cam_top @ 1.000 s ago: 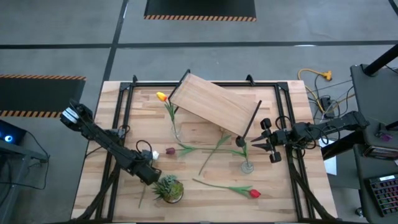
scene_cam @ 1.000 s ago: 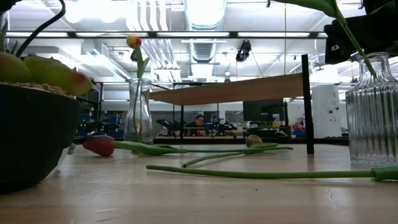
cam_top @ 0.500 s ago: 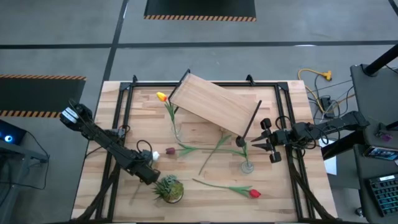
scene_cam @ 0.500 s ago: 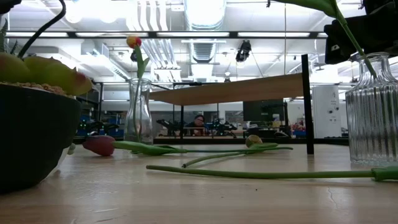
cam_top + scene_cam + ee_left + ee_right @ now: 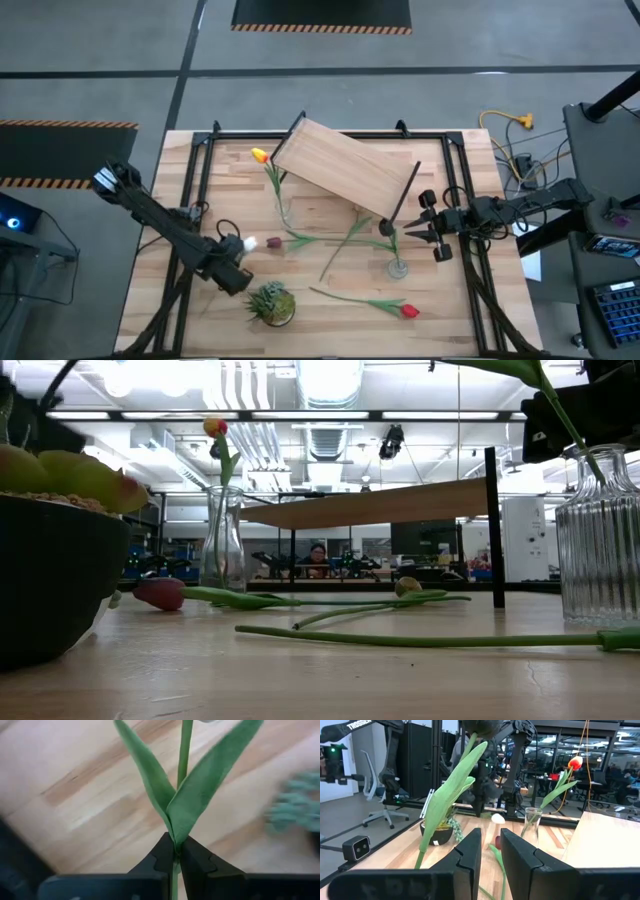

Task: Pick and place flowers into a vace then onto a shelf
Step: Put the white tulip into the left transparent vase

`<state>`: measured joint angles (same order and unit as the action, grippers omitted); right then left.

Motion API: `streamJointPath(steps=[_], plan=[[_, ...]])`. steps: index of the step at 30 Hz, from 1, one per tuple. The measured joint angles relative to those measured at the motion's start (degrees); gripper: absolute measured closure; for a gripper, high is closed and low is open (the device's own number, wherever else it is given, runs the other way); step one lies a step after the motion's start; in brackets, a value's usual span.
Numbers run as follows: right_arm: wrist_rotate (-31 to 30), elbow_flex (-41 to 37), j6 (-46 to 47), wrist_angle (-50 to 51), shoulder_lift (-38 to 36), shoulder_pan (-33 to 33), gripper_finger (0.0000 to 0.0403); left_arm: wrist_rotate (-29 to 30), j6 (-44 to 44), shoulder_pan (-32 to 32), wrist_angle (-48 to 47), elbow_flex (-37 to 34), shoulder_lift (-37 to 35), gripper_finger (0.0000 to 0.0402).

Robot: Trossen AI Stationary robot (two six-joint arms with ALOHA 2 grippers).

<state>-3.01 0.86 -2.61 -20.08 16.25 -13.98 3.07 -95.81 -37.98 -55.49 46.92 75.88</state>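
My left gripper [image 5: 233,272] points down near the table's left front, beside a potted plant [image 5: 270,303], and is shut on a white tulip [image 5: 247,243]. My right gripper [image 5: 412,232] waits level at the right, a narrow gap between its fingers, right by a dark tulip [image 5: 388,228] that stands with its stem in a ribbed vase [image 5: 398,266]. A yellow tulip [image 5: 260,155] stands in a clear vase [image 5: 284,212]. A maroon tulip [image 5: 272,243] and a red one [image 5: 408,311] lie flat on the table. The shelf [image 5: 345,170] stands at the back. My left gripper pinches the white tulip's stem [image 5: 174,870] between its two fingers [image 5: 160,860], just below where two long leaves branch off. The fingers come from above and lie across the stem. The white head [image 5: 497,818] shows a little below the gripper.
The shelf's black legs [image 5: 405,195] and the table's black frame rails [image 5: 205,175] stand around the work area. A loose green stem [image 5: 340,250] lies mid-table. Cables and a desk sit off the right edge.
My left gripper has risen beside the potted plant and rolled a little about its own axis, taking the white tulip's stem up with it. The right arm and the other flowers have kept still.
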Motion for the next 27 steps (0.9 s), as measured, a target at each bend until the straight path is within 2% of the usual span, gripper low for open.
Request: streamJointPath(steps=[6,14,18,22,27], plan=[[0.00,0.00,0.00,0.00,0.00,0.00,0.0339,7.14,7.36,0.00,-0.15,-0.07,-4.71,0.0398],[0.00,0.00,0.02,-0.02,-0.02,0.00,0.0339,22.12,21.16,0.00,3.60,-0.07,-12.63,0.0398],[-0.01,0.00,0.02,-0.02,-0.02,0.02,0.0339,30.85,35.62,0.00,13.46,-0.07,-16.53,0.0398],[0.00,0.00,0.02,0.00,-0.02,0.02,0.0339,38.37,55.36,0.04,26.38,-0.07,-18.60,0.0398],[-0.02,0.00,0.02,-0.02,-0.05,0.02,0.0339,41.09,79.85,0.22,44.17,-1.46,-18.95,0.0398]])
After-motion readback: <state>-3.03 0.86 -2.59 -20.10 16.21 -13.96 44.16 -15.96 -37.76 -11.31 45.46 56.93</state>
